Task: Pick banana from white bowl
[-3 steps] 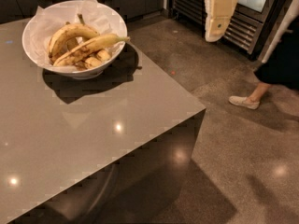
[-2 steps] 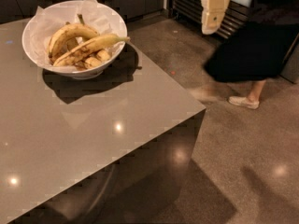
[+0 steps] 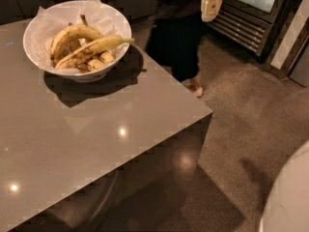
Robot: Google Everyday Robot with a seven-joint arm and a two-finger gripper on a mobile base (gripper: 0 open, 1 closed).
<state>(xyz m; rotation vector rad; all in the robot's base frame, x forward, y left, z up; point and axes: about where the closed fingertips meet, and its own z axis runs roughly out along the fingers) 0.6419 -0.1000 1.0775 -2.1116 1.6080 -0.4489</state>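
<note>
A grey glossy table [image 3: 96, 144] fills the left and centre of the view, its near corner jutting over a dark speckled floor [image 3: 251, 124]. A person in dark clothes [image 3: 176, 37], blurred, stands on the floor just past the table's far right edge, with one pale shoe [image 3: 195, 90] showing below. At the lower right a white rounded surface [image 3: 289, 197] cuts into the view. A cabinet [image 3: 251, 18] with a glass door and a slatted grille stands along the upper right. The white bowl [image 3: 30, 42] sits on the table's far left part, lined with crinkled white paper [image 3: 104, 13]. The cream-coloured gripper [image 3: 211, 4] hangs at the top right, over the floor and in front of the cabinet, well apart from the bowl; whether it is released or clenched cannot be told. The banana [image 3: 94, 48], long, nearly straight and brown-speckled, lies across the front of the bowl with its thin stem reaching over the right rim. Behind it rests a shorter curved banana [image 3: 72, 33], and small stubby pieces [image 3: 99, 61] lie beneath.
</note>
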